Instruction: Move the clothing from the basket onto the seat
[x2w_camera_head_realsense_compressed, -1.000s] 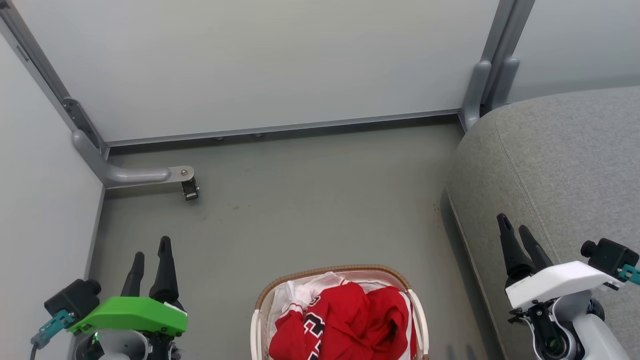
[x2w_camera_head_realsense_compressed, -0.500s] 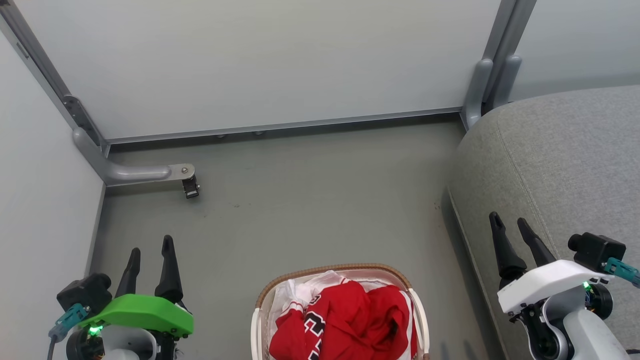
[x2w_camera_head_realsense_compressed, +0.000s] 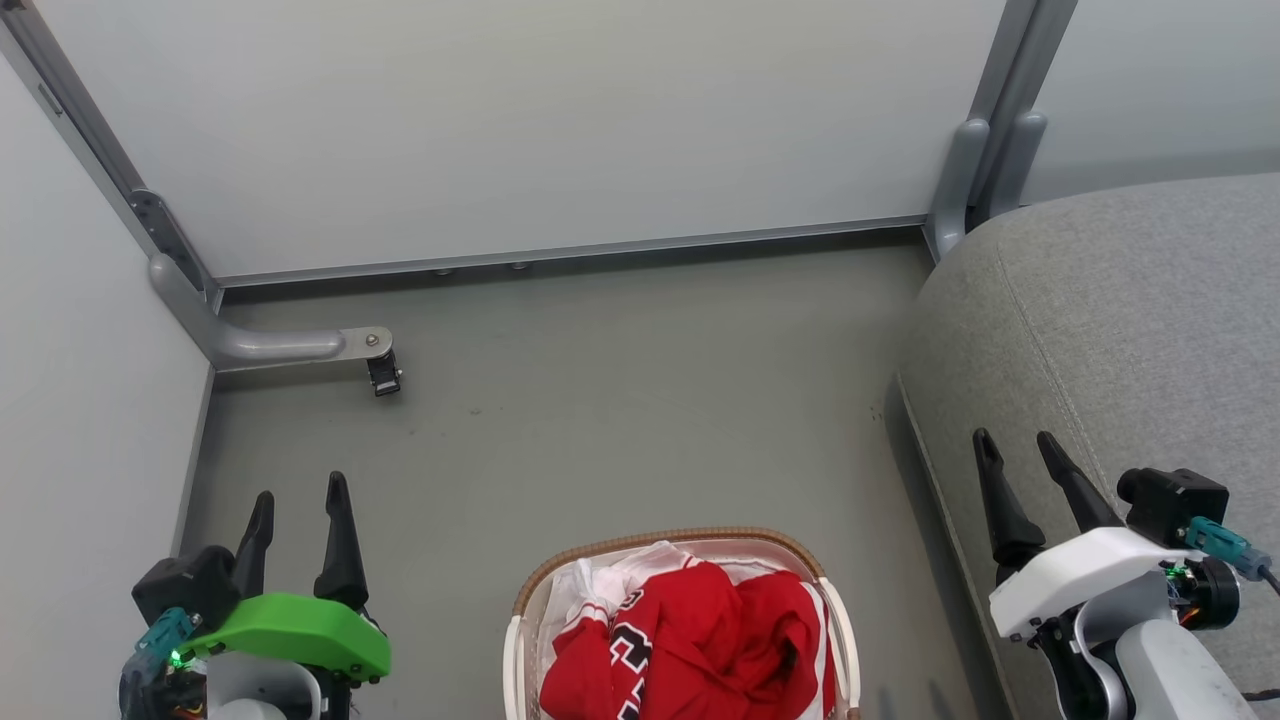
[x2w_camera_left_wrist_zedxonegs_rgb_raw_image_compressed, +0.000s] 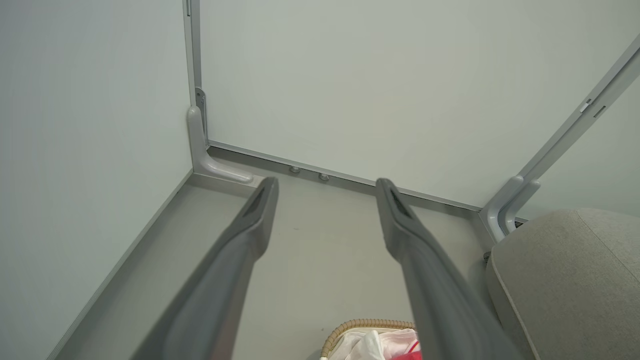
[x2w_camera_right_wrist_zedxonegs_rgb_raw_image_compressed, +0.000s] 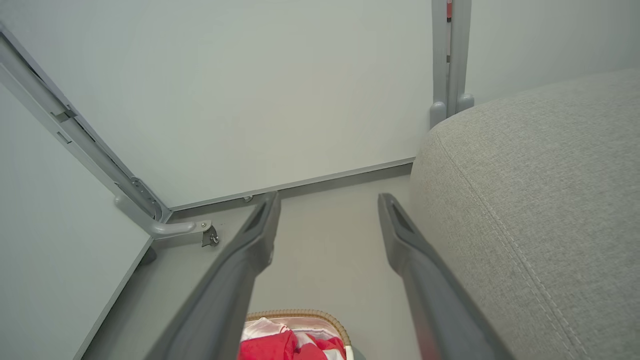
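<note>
The red clothing (x2w_camera_head_realsense_compressed: 700, 640) with white trim and a black number lies bunched in the white basket (x2w_camera_head_realsense_compressed: 680, 541) with its brown rim, at the bottom middle of the head view. The grey seat (x2w_camera_head_realsense_compressed: 1130, 330) rises at the right. My left gripper (x2w_camera_head_realsense_compressed: 300, 490) hangs open over the floor left of the basket, with nothing between its fingers. My right gripper (x2w_camera_head_realsense_compressed: 1015, 440) is open too, above the seat's front edge. The left wrist view catches the basket's rim (x2w_camera_left_wrist_zedxonegs_rgb_raw_image_compressed: 367, 325), and the right wrist view catches the clothing (x2w_camera_right_wrist_zedxonegs_rgb_raw_image_compressed: 280, 347) below the open fingers.
Pale partition walls (x2w_camera_head_realsense_compressed: 520, 130) close off the back and left. A grey metal foot with a caster (x2w_camera_head_realsense_compressed: 380, 375) juts onto the floor at the left, and grey posts (x2w_camera_head_realsense_compressed: 975, 170) stand by the seat's corner. Grey floor (x2w_camera_head_realsense_compressed: 620, 400) stretches beyond the basket.
Both grippers have stayed open. The left gripper has turned a little in place, and the right gripper has shifted a little left.
</note>
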